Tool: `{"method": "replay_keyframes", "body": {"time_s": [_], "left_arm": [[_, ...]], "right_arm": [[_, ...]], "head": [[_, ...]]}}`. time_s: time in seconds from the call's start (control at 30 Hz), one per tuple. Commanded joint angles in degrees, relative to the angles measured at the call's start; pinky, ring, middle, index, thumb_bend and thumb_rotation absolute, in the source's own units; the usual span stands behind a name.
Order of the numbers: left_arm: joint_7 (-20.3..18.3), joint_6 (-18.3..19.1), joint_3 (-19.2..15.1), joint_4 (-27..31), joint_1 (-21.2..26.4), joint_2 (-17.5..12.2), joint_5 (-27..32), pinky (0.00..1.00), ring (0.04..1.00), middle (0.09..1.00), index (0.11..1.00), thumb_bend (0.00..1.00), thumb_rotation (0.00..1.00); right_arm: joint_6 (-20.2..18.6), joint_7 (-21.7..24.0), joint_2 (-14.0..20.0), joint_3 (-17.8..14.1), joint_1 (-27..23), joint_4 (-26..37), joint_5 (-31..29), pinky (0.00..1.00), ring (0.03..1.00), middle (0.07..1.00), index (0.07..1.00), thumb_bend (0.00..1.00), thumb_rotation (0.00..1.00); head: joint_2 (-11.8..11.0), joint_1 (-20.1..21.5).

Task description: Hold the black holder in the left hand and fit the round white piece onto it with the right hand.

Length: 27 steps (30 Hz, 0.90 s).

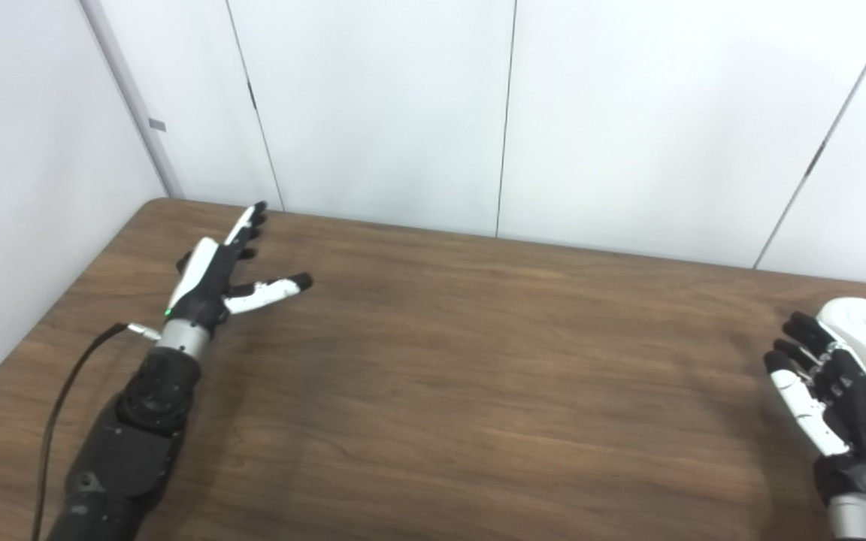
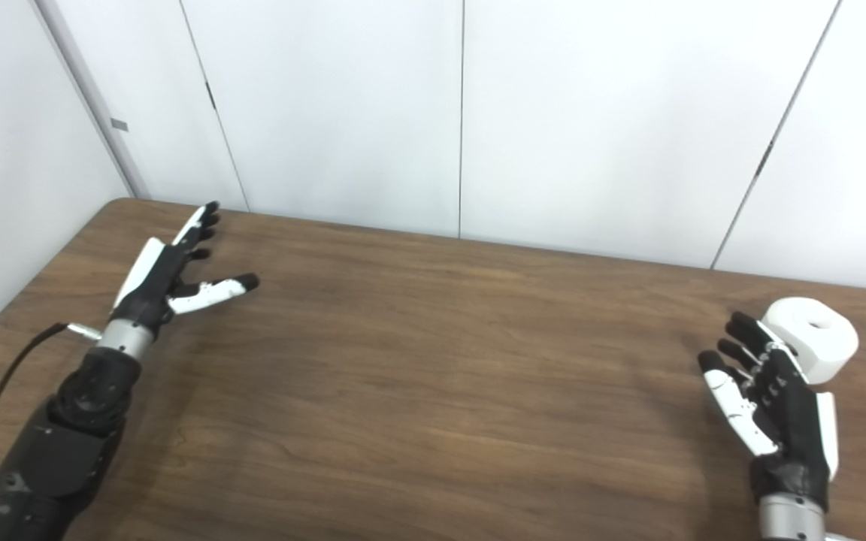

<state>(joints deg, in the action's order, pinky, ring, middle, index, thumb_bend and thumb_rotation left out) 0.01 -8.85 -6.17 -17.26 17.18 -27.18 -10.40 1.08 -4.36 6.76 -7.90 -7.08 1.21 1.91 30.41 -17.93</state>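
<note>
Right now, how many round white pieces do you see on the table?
1. The round white piece stands at the table's right end, just beyond the open right hand. More may lie outside the view.

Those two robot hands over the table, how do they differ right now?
The left hand reaches toward the far left corner of the table with the black holder right by it, mostly hidden behind the hand; the right hand sits at the right edge, right beside the round white piece. The left hand's thumb sticks out sideways; the right hand's fingers point up, closer together. Both are black and white, open, and holding nothing.
</note>
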Motion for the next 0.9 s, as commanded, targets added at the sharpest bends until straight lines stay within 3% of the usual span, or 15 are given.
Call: {"method": "replay_keyframes", "body": {"time_s": [0.0,0.13,0.27,0.63,0.87], "left_arm": [[0.1,0.5,-0.4,3.1,1.1,-0.7,0.3,0.87,0.940,0.962,1.000,1.00,0.58],[-1.1,0.9,-0.6,5.0,0.4,0.9,1.8,0.82,0.931,0.964,1.000,1.00,0.57],[-1.8,1.8,-0.7,6.4,-0.3,1.7,2.5,0.84,0.937,0.969,1.000,1.00,0.57],[-1.9,6.8,-0.2,14.7,-3.5,7.9,4.5,0.85,0.898,0.937,0.996,1.00,0.70],[-4.3,6.0,0.3,15.4,-4.1,11.6,8.8,0.81,0.909,0.958,0.995,1.00,0.67]], "right_arm": [[3.3,-0.5,0.3,-0.1,-1.7,0.9,0.4,0.70,0.789,0.819,0.794,0.52,0.47],[4.6,-0.8,0.2,0.0,-1.8,-0.1,0.8,0.67,0.775,0.808,0.787,0.53,0.47],[4.3,-0.6,-0.1,0.0,-1.7,-0.2,0.5,0.68,0.777,0.810,0.790,0.54,0.48],[3.4,-0.5,-0.4,0.3,-1.5,0.6,0.8,0.70,0.800,0.823,0.802,0.50,0.47],[3.6,-0.8,-0.5,0.1,-1.9,0.4,1.0,0.70,0.797,0.817,0.797,0.51,0.47]], "head": [[0.1,-0.1],[0.0,0.2],[-0.1,0.7],[0.0,1.1],[-0.1,1.6]]}}
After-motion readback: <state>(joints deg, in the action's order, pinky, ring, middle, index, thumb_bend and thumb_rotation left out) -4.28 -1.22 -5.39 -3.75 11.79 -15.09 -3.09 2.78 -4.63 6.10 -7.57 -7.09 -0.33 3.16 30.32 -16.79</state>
